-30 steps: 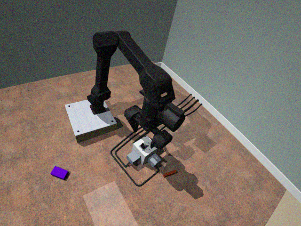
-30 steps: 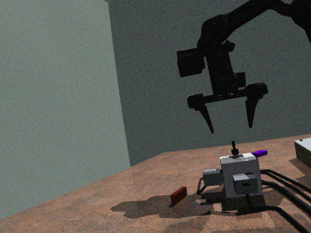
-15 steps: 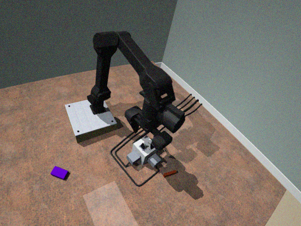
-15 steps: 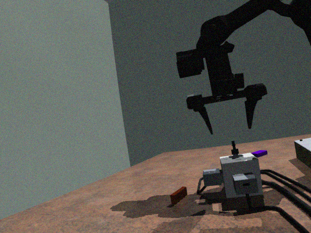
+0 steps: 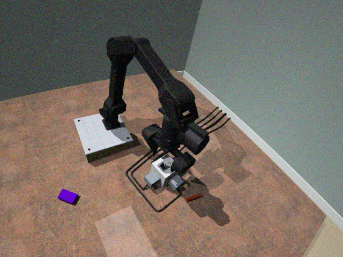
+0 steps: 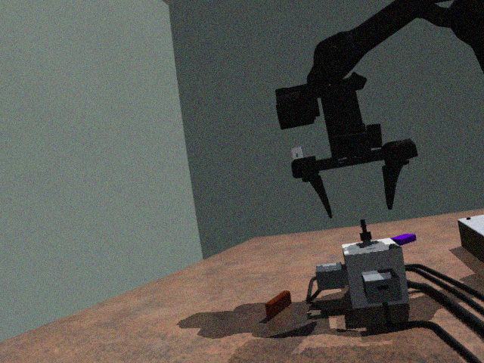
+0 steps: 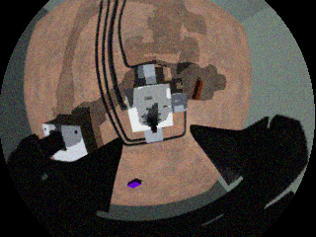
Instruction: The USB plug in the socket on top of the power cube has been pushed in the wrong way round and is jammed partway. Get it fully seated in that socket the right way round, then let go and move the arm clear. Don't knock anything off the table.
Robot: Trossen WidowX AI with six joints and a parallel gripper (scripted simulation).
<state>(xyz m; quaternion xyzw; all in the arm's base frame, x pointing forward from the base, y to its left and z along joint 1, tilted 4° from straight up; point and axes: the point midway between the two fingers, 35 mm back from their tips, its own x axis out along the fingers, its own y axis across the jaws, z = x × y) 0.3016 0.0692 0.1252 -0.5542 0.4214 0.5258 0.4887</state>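
The white power cube point(image 5: 160, 169) point(image 6: 373, 269) point(image 7: 153, 107) stands on the brown table with grey plugs in its sides. A small dark USB plug point(image 6: 364, 233) point(image 5: 163, 165) point(image 7: 153, 115) sticks up from the socket on its top. My gripper point(image 6: 359, 211) is open and empty, fingers pointing down, straddling the space just above the plug without touching it. In the top view the arm's wrist hides part of the cube. In the wrist view the cube lies centred below between the two dark fingers.
Black cables point(image 5: 138, 176) point(image 6: 445, 289) point(image 7: 109, 39) run from the cube across the table. A small red block point(image 5: 193, 197) point(image 6: 277, 303) lies beside the cube. A purple block point(image 5: 67, 196) point(image 6: 404, 238) point(image 7: 134, 184) lies farther off. The arm's grey base plate point(image 5: 94, 138) point(image 6: 470, 230) is behind.
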